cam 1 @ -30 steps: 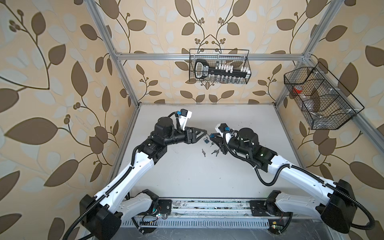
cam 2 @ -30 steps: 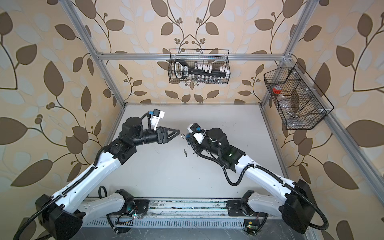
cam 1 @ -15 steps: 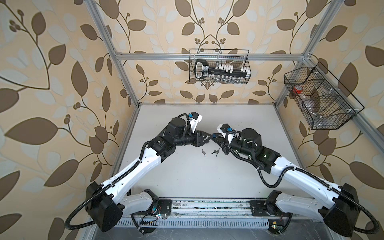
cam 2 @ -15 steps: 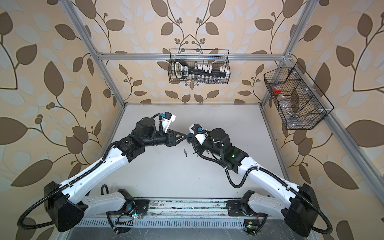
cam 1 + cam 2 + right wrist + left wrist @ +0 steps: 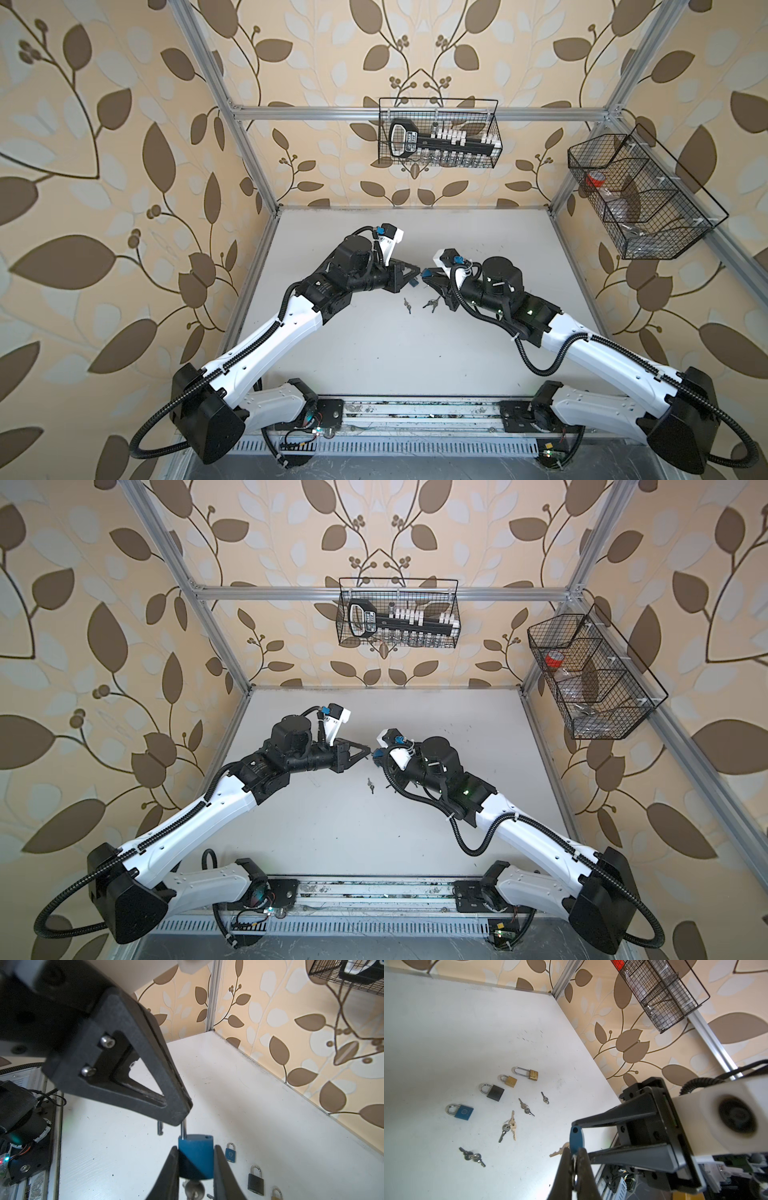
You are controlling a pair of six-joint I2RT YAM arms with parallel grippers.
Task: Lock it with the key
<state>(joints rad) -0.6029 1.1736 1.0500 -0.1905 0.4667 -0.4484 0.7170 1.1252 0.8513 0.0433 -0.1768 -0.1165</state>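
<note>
White table [image 5: 446, 1032] carries four padlocks [image 5: 495, 1093] and scattered keys [image 5: 509, 1126].

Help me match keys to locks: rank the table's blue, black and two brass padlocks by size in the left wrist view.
1. blue padlock and black padlock: too alike to rank.
2. long-shackle brass padlock: longer overall, though its body is small.
3. short brass padlock: smallest.

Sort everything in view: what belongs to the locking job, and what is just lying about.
In the job: held blue padlock, clamped in the right end effector; its shackle, pinched by the left end effector; a key, apparently in its keyhole.
Lying about: second blue padlock, black padlock, two brass padlocks, loose keys, two wire baskets.
</note>
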